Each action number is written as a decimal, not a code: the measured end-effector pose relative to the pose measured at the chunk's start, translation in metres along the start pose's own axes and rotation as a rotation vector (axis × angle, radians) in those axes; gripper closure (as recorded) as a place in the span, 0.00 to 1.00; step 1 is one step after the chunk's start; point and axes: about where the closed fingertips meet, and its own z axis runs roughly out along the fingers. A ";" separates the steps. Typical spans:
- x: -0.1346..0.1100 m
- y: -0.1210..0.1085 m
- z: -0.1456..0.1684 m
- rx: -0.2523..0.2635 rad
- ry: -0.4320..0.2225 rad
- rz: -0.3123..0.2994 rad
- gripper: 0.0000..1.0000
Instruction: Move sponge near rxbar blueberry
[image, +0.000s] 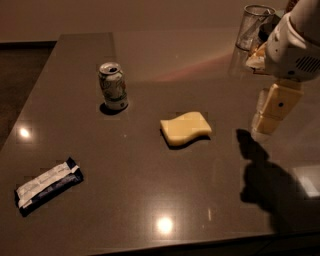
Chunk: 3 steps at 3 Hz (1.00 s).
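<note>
Hovering over the right side of the dark, glossy table, our gripper hung well apart from the sponge, which lay flat at mid-table to its left, long axis running left to right. The gripper stood fully open. The snack bar lay far left in the dim room.

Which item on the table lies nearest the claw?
The pale yellow sponge, mid-table; the claw hangs at right, while can and rxbar sit farther left.
</note>
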 end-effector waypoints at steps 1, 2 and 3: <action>-0.019 -0.008 0.027 -0.055 -0.038 -0.017 0.00; -0.040 -0.003 0.055 -0.102 -0.086 -0.038 0.00; -0.056 0.008 0.083 -0.123 -0.113 -0.064 0.00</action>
